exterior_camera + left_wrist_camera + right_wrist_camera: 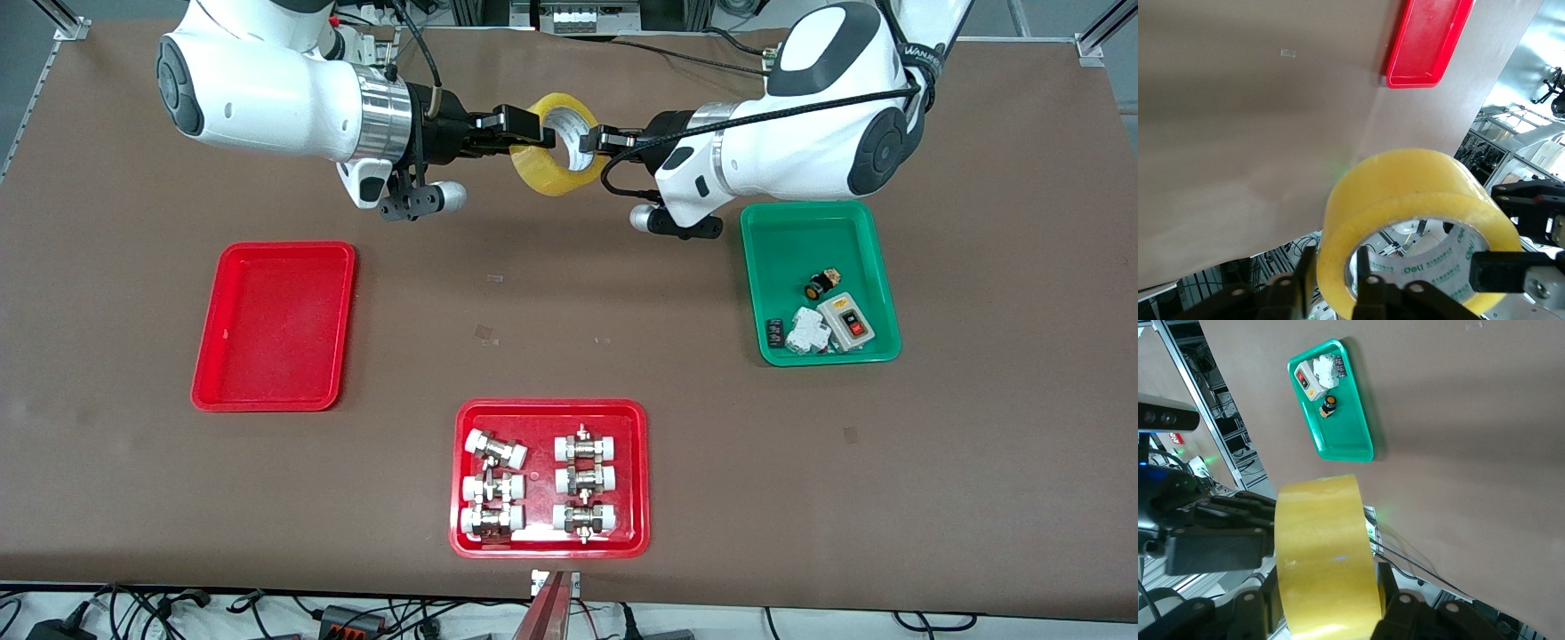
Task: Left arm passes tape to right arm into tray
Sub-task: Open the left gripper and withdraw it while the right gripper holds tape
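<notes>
Mid-handover above the bench: the tape hung in the air between both arms, over bare brown surface near the robots' bases. The right tool pinched the roll across its width, one finger on each flat side. The left tool had a finger either side of the roll's wall on its own end; whether that grip was firm or easing off, cannot tell. By the look of it, the pickup was done and the pass was roughly at its midpoint: the left arm's release, the carry and the drop were all left to do. The tray, glossy red w/ rounded corners and a raised rim, sat empty toward the right arm's end, nearer the front camera than the tape and well apart from it. The roll itself: translucent yellow, ring-shaped, smooth outer wrap, pale inner core w/ green print, held tilted w/ its opening partly toward the front camera.
</notes>
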`<state>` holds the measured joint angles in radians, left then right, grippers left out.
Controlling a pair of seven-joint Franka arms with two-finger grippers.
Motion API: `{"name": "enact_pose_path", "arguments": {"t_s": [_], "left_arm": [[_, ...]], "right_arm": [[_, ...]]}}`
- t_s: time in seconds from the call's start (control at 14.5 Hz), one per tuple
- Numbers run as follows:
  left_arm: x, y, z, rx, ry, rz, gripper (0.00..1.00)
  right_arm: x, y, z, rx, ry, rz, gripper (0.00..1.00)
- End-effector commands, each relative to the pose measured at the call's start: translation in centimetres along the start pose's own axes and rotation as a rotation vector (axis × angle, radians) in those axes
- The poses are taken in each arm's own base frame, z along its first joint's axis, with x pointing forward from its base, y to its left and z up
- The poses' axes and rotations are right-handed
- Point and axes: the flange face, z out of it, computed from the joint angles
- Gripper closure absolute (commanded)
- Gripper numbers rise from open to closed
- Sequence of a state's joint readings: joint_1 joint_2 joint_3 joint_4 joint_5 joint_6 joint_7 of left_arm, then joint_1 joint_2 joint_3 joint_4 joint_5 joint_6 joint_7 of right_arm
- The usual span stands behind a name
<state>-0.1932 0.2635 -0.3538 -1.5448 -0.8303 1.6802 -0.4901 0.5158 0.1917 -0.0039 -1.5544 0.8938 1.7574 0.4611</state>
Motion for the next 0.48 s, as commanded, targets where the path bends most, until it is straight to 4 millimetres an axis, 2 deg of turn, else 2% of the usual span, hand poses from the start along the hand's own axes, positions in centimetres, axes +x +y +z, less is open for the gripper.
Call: {"name": "enact_pose_path", "arguments": {"t_s": [0.0,0.21,0.34,0.41], "left_arm": [[0.1,-0.5,-2.0,-0.011,-0.025,-0.011,0.00],[-0.1,-2.5,-5.5,0.046,-0.058,-0.027,0.00],[-1.0,-4.1,-10.0,0.184,0.038,-0.016,0.00],[-1.1,-5.1,-11.7,0.226,0.083,-0.028,0.00]], "right_arm": [[-0.2,-0.5,-0.3,0.015,-0.002,-0.005,0.82],[0.3,-0.2,0.1,0.013,-0.004,-0.013,0.82],[1.5,0.7,0.5,0.004,-0.005,-0.010,0.82],[2.8,1.8,0.5,-0.002,-0.004,0.011,0.82]]}}
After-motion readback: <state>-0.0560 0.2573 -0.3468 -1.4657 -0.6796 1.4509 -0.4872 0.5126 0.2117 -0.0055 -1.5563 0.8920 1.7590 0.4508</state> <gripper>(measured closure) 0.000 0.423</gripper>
